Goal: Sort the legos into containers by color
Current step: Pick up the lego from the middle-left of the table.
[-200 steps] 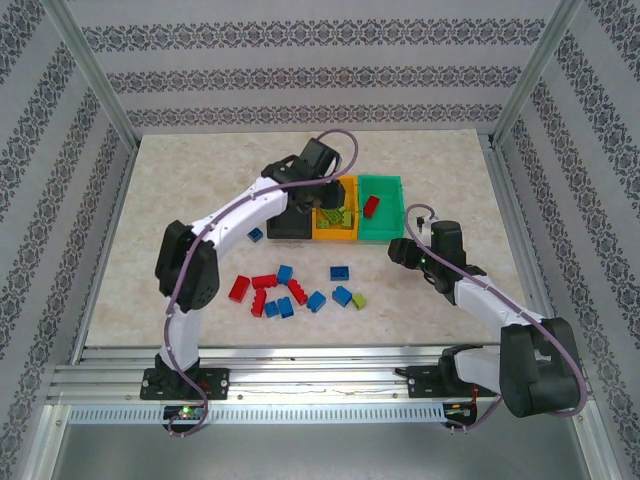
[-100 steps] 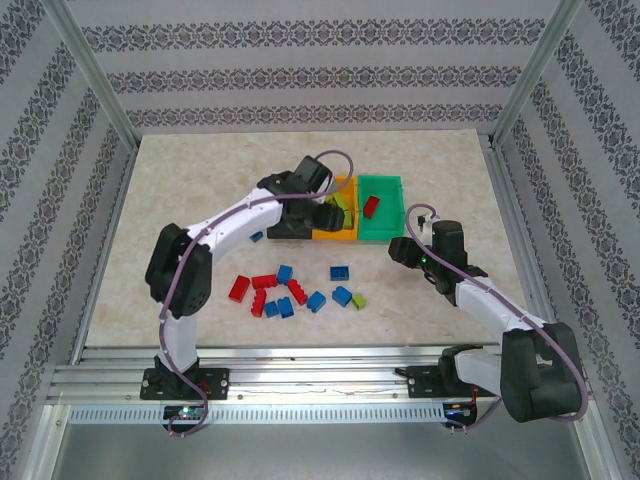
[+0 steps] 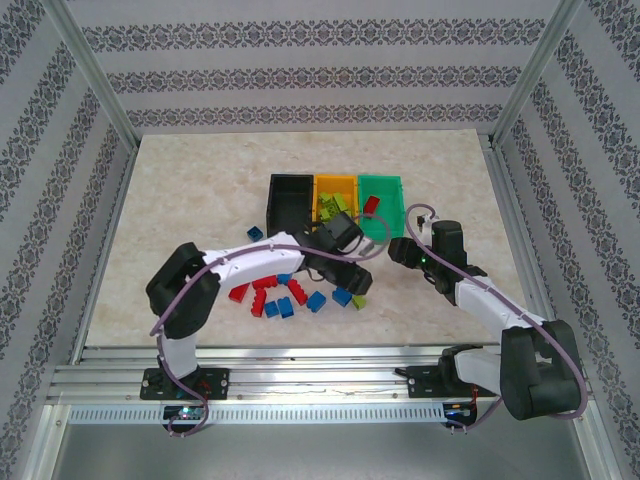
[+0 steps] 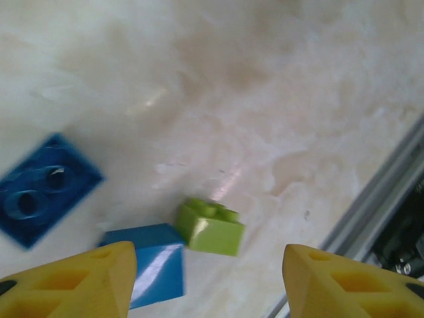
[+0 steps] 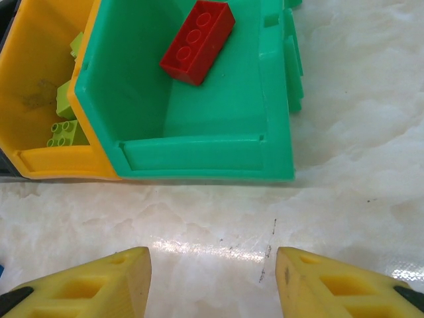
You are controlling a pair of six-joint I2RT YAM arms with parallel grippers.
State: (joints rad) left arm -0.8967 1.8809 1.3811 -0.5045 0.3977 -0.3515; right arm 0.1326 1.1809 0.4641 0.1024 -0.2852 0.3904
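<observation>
1. Few legos sorted: one red brick (image 5: 197, 41) in the green bin (image 5: 199, 156), some lime green bricks (image 5: 63, 119) in the orange-yellow bin (image 5: 33, 53).
2. Most work left, by the look: about a dozen red and blue bricks (image 3: 275, 295) loose on the table (image 3: 180, 190), plus a stray blue brick (image 3: 255, 233) just beside the black bin (image 3: 290, 205).
3. Left gripper (image 4: 211, 281) with jaws apart, empty, above a lime green brick (image 4: 209, 227) just beside a blue brick (image 4: 156, 265).
4. Right gripper (image 5: 212, 278) also apart, holding nothing, near the green bin.
5. Hard to tell: inside of the black bin, too dark; exact count of loose bricks, partly covered by the left arm (image 3: 250, 262).
</observation>
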